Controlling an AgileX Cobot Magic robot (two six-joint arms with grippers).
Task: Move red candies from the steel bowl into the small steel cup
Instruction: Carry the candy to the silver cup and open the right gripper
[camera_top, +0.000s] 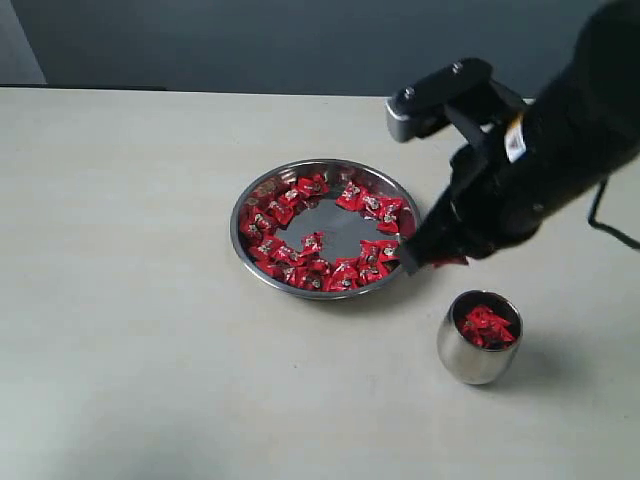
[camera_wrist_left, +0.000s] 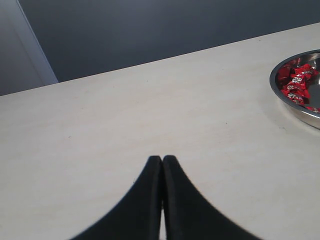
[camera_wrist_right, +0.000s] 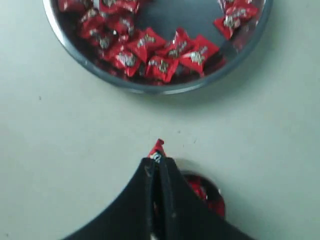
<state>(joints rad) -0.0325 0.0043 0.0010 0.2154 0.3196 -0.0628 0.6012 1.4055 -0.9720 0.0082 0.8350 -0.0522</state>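
The steel bowl (camera_top: 252, 200) sits mid-table with many red candies (camera_top: 300, 270) ringed around its bare centre. To its lower right stands the small steel cup (camera_top: 470, 360), holding a few red candies (camera_top: 487, 326). My right gripper (camera_top: 425, 260) hangs just past the bowl's right rim, above the table between bowl and cup, shut on a red candy (camera_wrist_right: 157, 148) whose tip pokes out beyond the fingertips (camera_wrist_right: 150, 167). In the right wrist view the cup (camera_wrist_right: 216, 197) lies partly hidden behind the fingers and the bowl (camera_wrist_right: 150, 87) is farther off. My left gripper (camera_wrist_left: 162, 159) is shut and empty over bare table, away from the bowl (camera_wrist_left: 285, 95).
The pale tabletop (camera_top: 120, 300) stretches wide to the left and front. A dark wall (camera_top: 250, 40) runs behind the table's far edge. A black cable (camera_top: 612, 228) trails from the right arm at the right edge.
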